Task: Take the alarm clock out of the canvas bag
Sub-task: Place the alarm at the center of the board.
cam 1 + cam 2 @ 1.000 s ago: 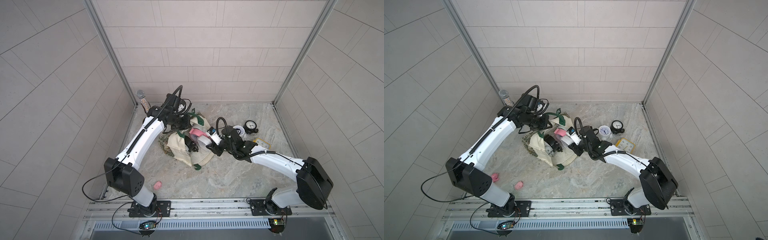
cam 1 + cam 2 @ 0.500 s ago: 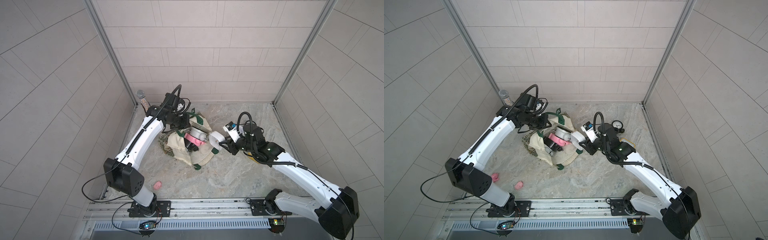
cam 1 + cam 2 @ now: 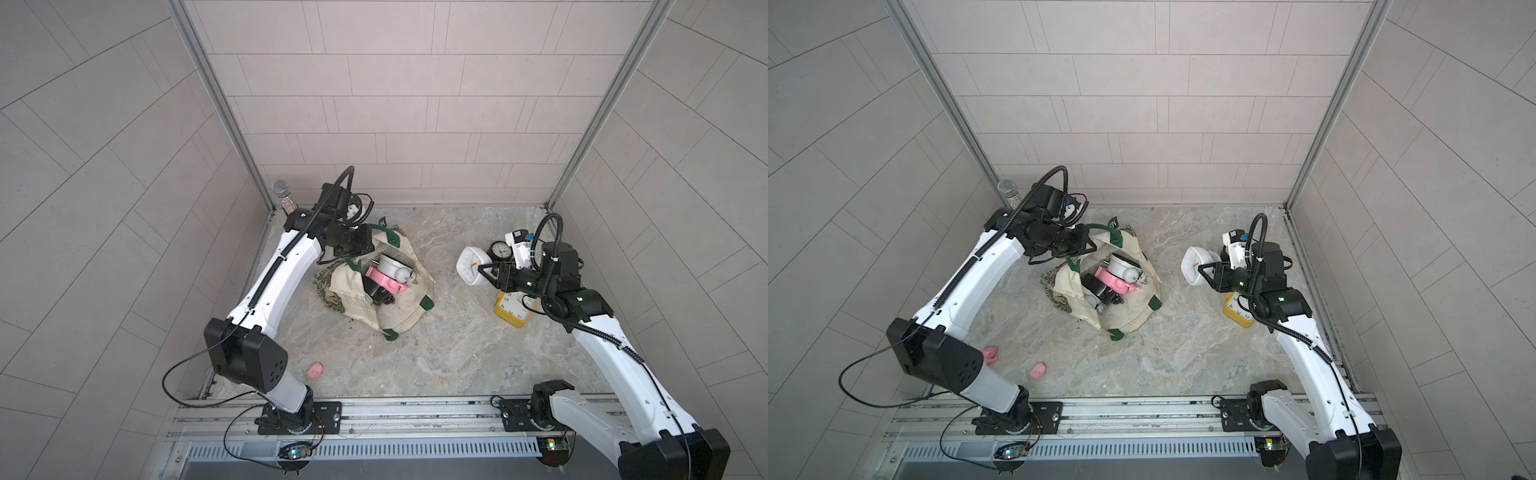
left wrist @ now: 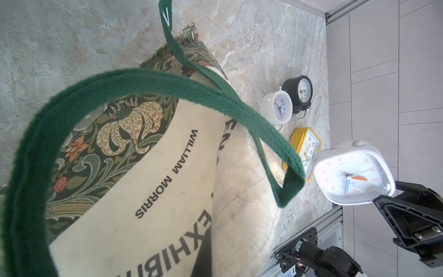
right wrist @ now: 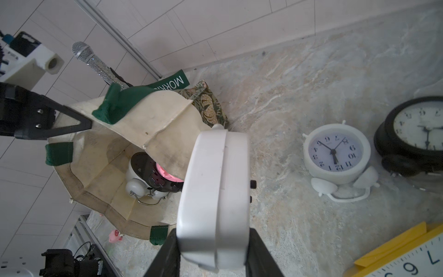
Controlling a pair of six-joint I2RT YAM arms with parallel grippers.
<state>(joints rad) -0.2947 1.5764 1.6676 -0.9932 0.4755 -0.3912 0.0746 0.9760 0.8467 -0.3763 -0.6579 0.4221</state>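
1. Right gripper [image 3: 483, 273] is clamped on the white alarm clock [image 3: 471, 265], one jaw pressed to the clock's front and the other to its back.
2. A second ago this gripper was at the mouth of the canvas bag [image 3: 399, 309]. The clock has since been carried out and is now held well apart from the bag, on its right.
3. The clock is held off the marble table [image 3: 436, 353], near a yellow clock [image 3: 513, 311], a black clock [image 3: 500, 251] and a small white twin-bell clock [image 5: 335, 153].
4. The left gripper [image 3: 360, 246] is kept closed on the bag's rim beside a green handle [image 4: 167, 84], as before, and the mouth is held open.
5. Inside the bag, a pink clock [image 3: 384, 281], a white bell clock [image 3: 392, 266] and a black clock [image 3: 376, 294] are seen lying together.
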